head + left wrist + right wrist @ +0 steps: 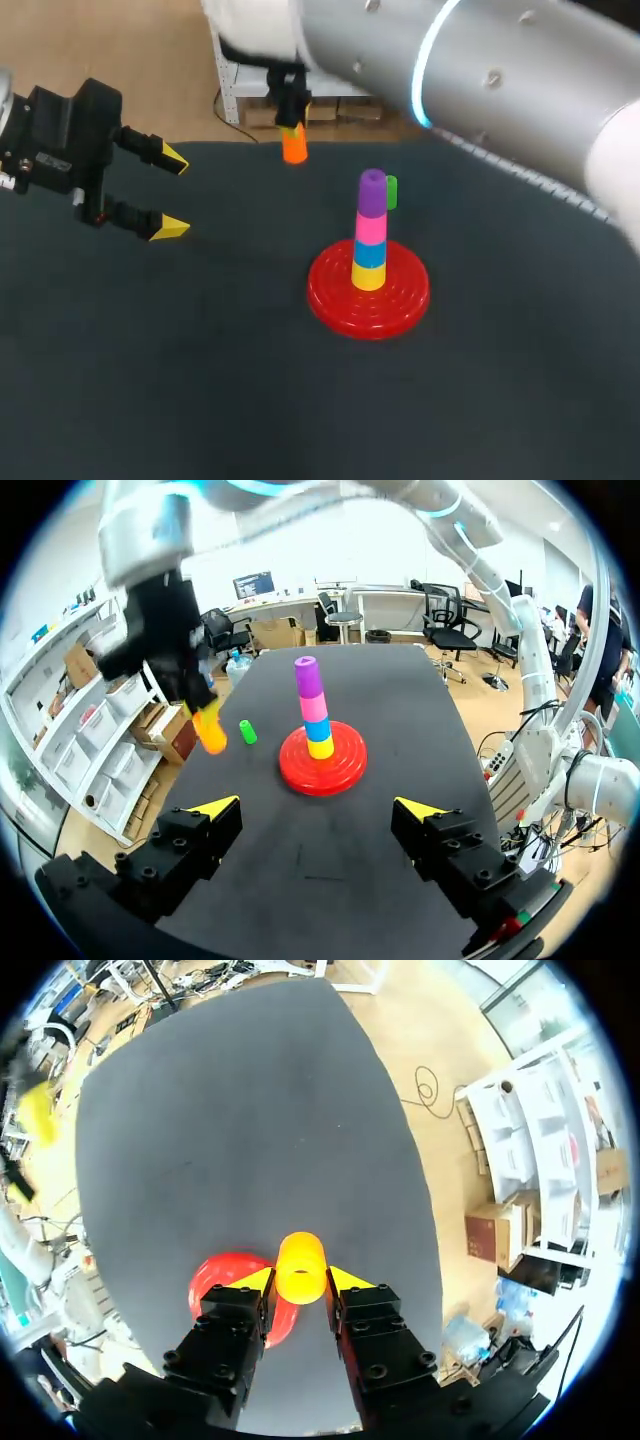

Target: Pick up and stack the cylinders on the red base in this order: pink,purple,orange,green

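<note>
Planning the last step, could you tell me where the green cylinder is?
Head view: the green cylinder rests on the table just behind and right of the purple cylinder.

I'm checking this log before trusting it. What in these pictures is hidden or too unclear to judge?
- Head view: green cylinder mostly hidden behind the purple cylinder; its pose is unclear.
- Right wrist view: right gripper and orange cylinder cover the stack; only an arc of the red base shows.
- Left wrist view: the orange cylinder is blurred; the grip is unreadable there.
</note>
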You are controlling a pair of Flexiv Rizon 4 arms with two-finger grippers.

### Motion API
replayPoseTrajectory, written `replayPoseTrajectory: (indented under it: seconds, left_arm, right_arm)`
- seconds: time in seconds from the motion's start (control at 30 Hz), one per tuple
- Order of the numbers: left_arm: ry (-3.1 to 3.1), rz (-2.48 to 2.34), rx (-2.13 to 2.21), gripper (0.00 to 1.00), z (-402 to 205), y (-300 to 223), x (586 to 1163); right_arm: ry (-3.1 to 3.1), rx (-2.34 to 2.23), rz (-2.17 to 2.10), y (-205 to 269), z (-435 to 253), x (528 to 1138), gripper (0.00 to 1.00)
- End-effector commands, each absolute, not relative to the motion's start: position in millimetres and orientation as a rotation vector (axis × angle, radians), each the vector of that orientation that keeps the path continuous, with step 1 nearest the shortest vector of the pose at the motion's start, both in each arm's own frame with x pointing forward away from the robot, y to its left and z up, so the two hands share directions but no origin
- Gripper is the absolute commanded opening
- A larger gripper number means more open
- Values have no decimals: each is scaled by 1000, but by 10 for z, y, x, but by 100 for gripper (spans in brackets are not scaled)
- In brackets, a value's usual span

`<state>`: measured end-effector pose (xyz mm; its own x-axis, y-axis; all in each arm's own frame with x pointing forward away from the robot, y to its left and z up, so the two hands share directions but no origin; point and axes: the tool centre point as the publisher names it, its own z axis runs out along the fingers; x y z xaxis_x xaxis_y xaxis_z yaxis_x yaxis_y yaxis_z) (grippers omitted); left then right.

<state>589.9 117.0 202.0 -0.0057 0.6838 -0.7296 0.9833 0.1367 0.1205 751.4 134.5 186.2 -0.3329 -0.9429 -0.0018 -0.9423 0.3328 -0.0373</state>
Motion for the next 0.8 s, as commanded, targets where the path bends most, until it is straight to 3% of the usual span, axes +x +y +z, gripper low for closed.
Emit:
replayPoseTrajectory:
  seconds: [0.03,0.3,0.8]
  left_arm:
    - [1751,-576,1612,100,2005,1176,5904]
    - [1751,-576,1612,100,2005,1176,5904]
    - [1751,-576,1612,100,2005,1176,5904]
  right_arm:
    - [2421,-1684,4,769,2219,6877,0]
    - [2453,-1556,50,442,2366,6626,0]
    - [2450,-1505,92,280,2441,6397,0]
